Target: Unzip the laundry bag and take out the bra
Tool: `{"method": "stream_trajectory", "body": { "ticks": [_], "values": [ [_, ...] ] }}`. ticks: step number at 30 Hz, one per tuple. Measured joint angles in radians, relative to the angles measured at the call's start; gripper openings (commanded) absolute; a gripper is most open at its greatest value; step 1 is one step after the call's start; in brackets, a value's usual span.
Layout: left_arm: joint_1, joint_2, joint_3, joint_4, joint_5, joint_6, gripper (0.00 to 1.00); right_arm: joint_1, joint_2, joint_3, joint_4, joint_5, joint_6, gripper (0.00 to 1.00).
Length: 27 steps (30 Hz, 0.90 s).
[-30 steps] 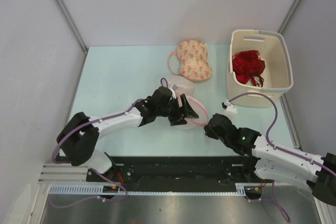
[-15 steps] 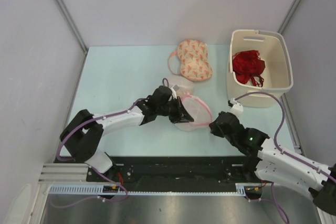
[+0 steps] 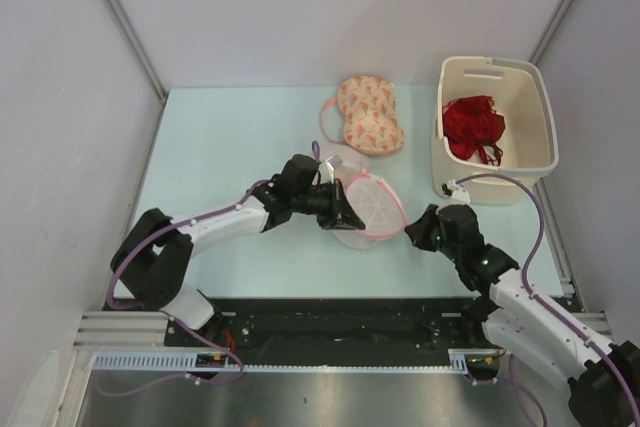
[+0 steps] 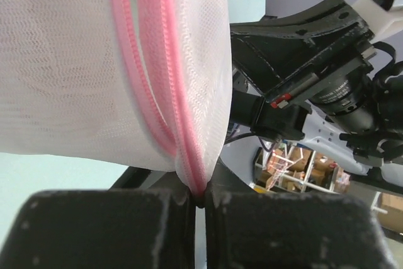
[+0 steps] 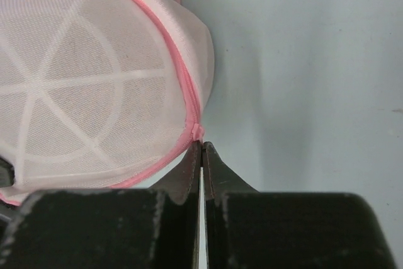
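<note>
The laundry bag [image 3: 372, 205] is a round white mesh pouch with pink zipper trim, tilted up on its edge at mid-table. My left gripper [image 3: 343, 215] is shut on its pink-trimmed rim; in the left wrist view the rim of the laundry bag [image 4: 94, 61] is pinched between the left gripper [image 4: 198, 196] fingers. My right gripper [image 3: 411, 232] sits at the bag's right edge. In the right wrist view the right gripper [image 5: 201, 147] has its fingers together, tips just under the pink zipper tab [image 5: 198, 131] on the laundry bag [image 5: 82, 80]. The bra is hidden.
Another pale mesh pouch [image 3: 338, 159] lies just behind the bag. A pink bra with red motifs [image 3: 368, 115] lies at the back of the table. A cream bin [image 3: 545, 117] at the right holds a red lacy bra [image 3: 472, 127].
My left gripper shut on the bag's rim. My right arm moved forward, bringing its fingertips to the bag's right edge.
</note>
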Motion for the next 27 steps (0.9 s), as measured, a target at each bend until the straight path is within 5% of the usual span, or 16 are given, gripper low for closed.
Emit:
{"method": "stream_trajectory", "body": {
  "ticks": [3, 4, 6, 7, 10, 12, 22, 27],
  "values": [
    [0.001, -0.005, 0.024, -0.055, -0.01, 0.03, 0.02, 0.001, -0.044, 0.005, -0.023, 0.011, -0.018, 0.52],
    [0.001, -0.008, 0.034, -0.084, -0.021, 0.042, 0.18, 0.003, -0.066, 0.01, -0.047, 0.026, -0.025, 0.55],
    [0.001, -0.013, 0.05, -0.125, -0.042, 0.064, 0.3, 0.016, -0.109, 0.029, -0.103, 0.058, -0.037, 0.6],
    [0.001, -0.013, 0.056, -0.143, -0.055, 0.071, 0.49, 0.03, -0.13, 0.041, -0.129, 0.074, -0.043, 0.61],
    [0.001, -0.013, 0.078, -0.198, -0.079, 0.103, 0.82, 0.116, -0.177, 0.098, -0.198, 0.133, -0.064, 0.62],
    [0.001, -0.017, 0.099, -0.243, -0.109, 0.133, 0.91, 0.199, -0.177, 0.141, -0.221, 0.183, -0.079, 0.62],
    [0.132, -0.235, 0.149, -0.389, -0.187, 0.204, 0.93, 0.615, 0.239, 0.324, -0.151, 0.433, -0.192, 0.64],
    [0.267, -0.342, 0.13, -0.427, -0.187, 0.227, 0.93, 0.7, 0.393, 0.345, -0.125, 0.502, -0.249, 0.45]
  ]
}}
